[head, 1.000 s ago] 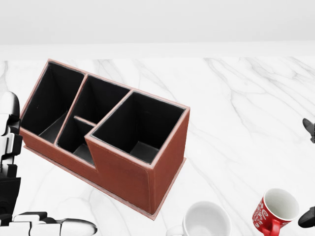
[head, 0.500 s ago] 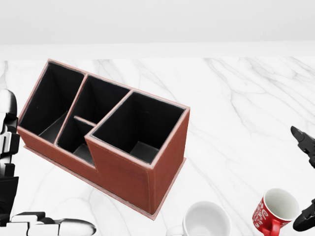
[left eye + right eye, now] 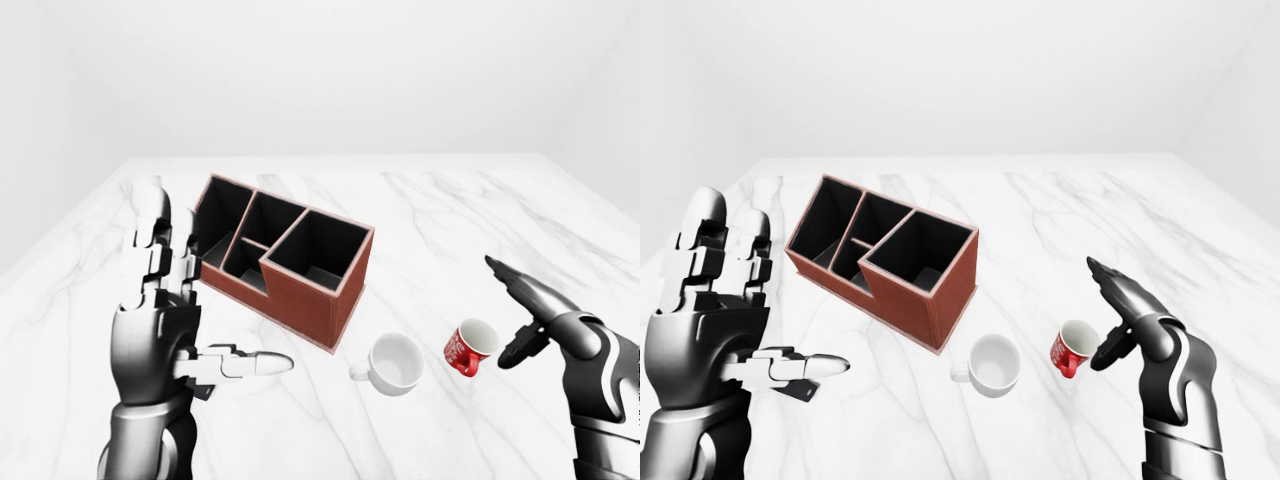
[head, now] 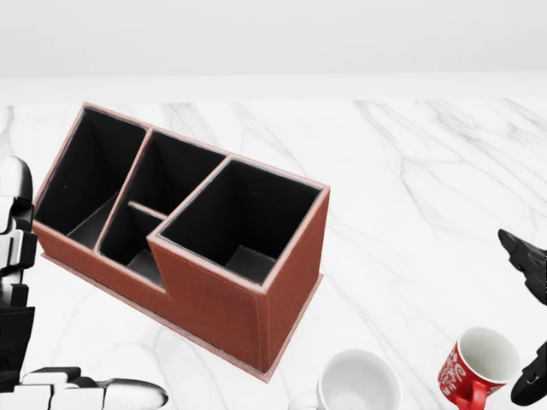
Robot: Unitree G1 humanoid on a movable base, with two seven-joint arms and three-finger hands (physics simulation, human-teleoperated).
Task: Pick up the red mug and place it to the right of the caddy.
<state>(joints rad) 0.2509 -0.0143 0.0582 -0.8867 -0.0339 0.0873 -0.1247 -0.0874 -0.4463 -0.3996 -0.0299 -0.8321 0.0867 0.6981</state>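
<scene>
Here the right hand (image 3: 520, 320), fingers spread, sits just right of the red mug (image 3: 470, 347); a careless close could tip it toward the white mug (image 3: 394, 363).

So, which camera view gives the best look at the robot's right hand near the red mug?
The right-eye view: it shows the whole right hand with open fingers beside the red mug, and the forearm too. The left-eye view shows nearly the same, slightly nearer its right edge. The head view catches only dark fingertips at its right edge.
</scene>
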